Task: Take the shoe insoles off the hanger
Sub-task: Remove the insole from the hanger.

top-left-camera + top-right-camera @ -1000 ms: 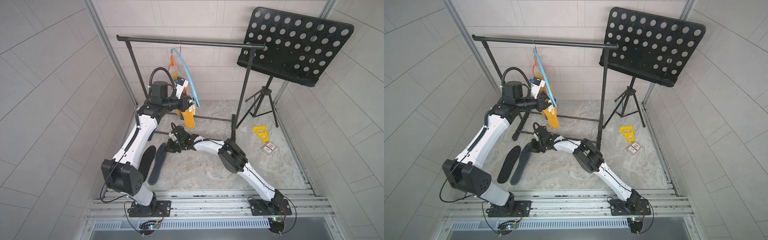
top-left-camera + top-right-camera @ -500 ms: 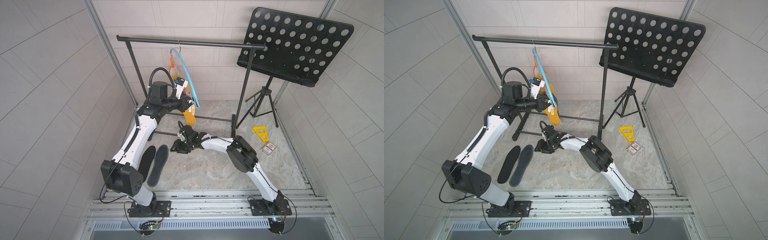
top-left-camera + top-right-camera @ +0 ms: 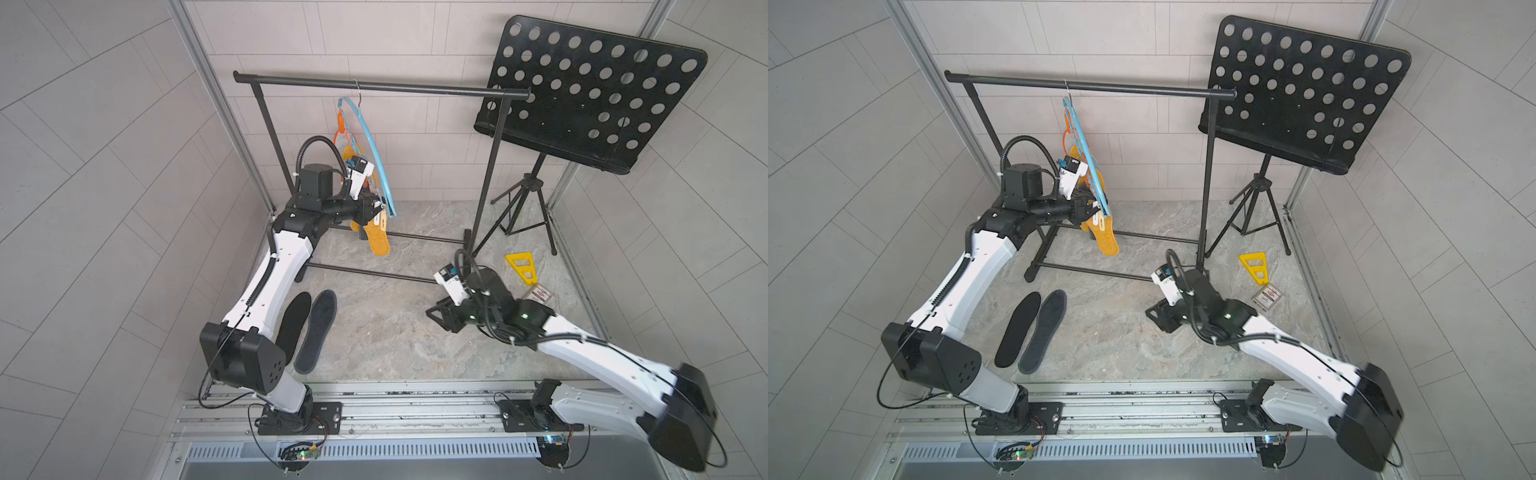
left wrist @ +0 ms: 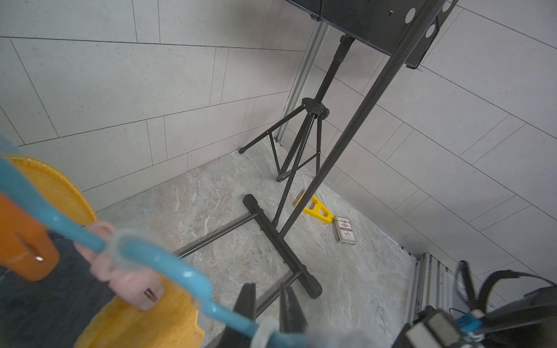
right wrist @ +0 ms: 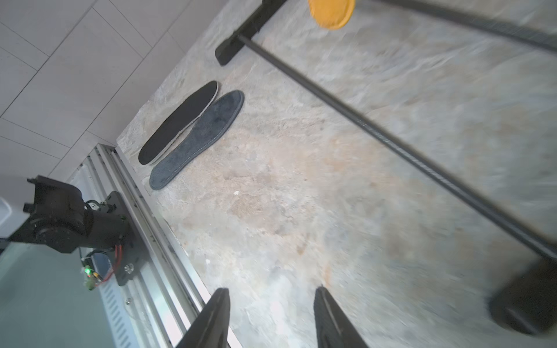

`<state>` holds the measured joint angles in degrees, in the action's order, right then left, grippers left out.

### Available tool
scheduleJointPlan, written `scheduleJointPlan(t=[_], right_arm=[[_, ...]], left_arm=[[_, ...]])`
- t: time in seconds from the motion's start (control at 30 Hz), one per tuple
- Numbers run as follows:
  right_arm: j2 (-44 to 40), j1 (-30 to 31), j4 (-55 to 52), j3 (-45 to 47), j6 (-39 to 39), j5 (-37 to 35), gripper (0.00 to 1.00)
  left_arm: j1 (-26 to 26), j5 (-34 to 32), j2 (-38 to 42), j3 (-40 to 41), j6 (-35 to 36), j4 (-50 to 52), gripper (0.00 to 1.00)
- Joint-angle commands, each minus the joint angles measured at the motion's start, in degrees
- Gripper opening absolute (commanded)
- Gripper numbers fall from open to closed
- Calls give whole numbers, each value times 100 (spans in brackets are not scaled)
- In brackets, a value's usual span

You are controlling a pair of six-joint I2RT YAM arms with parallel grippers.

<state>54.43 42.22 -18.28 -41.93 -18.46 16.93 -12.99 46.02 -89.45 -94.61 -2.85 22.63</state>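
On the marble-look bench [image 3: 395, 345] two dark insoles [image 3: 316, 332] lie lower left, while orange-yellow insoles [image 3: 376, 237] hang clipped to the light-blue hanger [image 3: 374, 145] upper centre; right fingers [image 5: 214, 316] spread empty, left fingers [image 4: 245, 304] at the hanger, grip unclear.

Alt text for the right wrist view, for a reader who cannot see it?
The right gripper, jaws open and empty, hangs over a marbled floor where a black insole and a dark grey insole lie side by side. A black rack bar crosses the floor, and the tip of an orange-yellow insole shows beyond it.
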Motion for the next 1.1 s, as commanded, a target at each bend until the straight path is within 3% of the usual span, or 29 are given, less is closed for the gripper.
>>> scheduleJointPlan(t=[0.0, 0.23, 0.33, 0.47, 0.57, 0.67, 0.73, 0.87, 1.07], right_arm=[[-1275, -47, -509, 587, 1018, -776, 48], [-3278, -21, -1303, 1308, 1509, -1426, 46], [-3561, -20, -1157, 1466, 1494, -1706, 47], [-3320, -20, -1197, 1410, 1486, -1753, 49], [-3174, -20, -1260, 1357, 1491, -1690, 50], [-3223, -20, -1301, 1345, 1482, -1648, 50], [-3255, -20, -1308, 1363, 1471, -1666, 51], [-3249, -14, -1304, 1363, 1491, -1645, 51], [-3246, -12, -1292, 1363, 1494, -1620, 52]], left_arm=[[19, 8, 130, -58, 58, 3, 0], [20, -16, 132, 38, 76, 20, 0], [21, -53, 154, 57, 118, 63, 0], [17, -110, 154, 78, 112, 75, 1], [28, -313, 188, 118, 129, 98, 16], [21, -402, 277, 183, 238, 218, 47], [17, -398, 374, 276, 279, 232, 62], [24, -384, 668, 585, 347, 267, 79], [23, -725, 1535, 1867, 463, 445, 88]])
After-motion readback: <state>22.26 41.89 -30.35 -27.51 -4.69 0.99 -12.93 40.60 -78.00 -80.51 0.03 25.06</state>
